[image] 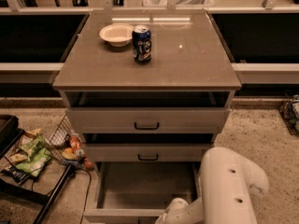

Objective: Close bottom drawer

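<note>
Bottom drawer (145,188) of a grey-beige desk (187,59) stands pulled well out toward the near edge, its flat tray bare and its front panel lying along the bottom of the view, with the handle hidden from this angle. Above it, the middle drawer (147,152) and the top drawer (147,120) each sit out by a narrow dark gap, far less than the bottom one, so the lowest is plainly the one left to shut.

The robot's white arm (229,190) fills the near right corner and bends left and downward, bringing the tool (172,213) to the near right part of the drawer's front, apparently just at the panel. That placement suits a push: set against the face of the front, the arm would only need to drive away from the camera to slide the tray home. Most of the tool is cut off by the frame's lower edge, but it is closed; whether it is touching the panel cannot be told.

On the desk, a pale bowl (116,33) and a blue soda can (141,44) stand side by side just left of centre, well clear of the work. On the floor to the left, a wire basket (60,133) lies tipped beside scattered snack bags (29,154), near the drawer's left rail but apart from it.
</note>
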`<action>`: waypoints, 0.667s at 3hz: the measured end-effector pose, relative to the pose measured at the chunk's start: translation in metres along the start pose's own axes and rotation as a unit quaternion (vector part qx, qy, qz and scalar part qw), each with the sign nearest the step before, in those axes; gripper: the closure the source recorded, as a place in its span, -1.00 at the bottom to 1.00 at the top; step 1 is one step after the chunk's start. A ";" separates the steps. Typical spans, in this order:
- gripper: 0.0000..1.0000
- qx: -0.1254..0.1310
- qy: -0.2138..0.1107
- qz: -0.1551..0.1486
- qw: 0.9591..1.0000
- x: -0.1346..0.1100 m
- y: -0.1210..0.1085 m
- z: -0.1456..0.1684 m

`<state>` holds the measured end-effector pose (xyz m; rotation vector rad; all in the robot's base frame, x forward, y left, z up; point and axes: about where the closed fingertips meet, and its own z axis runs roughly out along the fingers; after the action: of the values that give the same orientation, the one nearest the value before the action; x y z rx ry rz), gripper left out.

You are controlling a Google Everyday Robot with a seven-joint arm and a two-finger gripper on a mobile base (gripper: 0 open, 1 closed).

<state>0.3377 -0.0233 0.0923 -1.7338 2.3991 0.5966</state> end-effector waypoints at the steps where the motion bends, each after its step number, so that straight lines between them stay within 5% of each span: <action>1: 1.00 0.016 -0.003 -0.016 1.000 -0.025 -0.027 -0.012; 2: 1.00 0.014 -0.006 -0.016 1.000 -0.026 -0.026 -0.009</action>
<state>0.3719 -0.0109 0.1026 -1.7496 2.3558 0.5644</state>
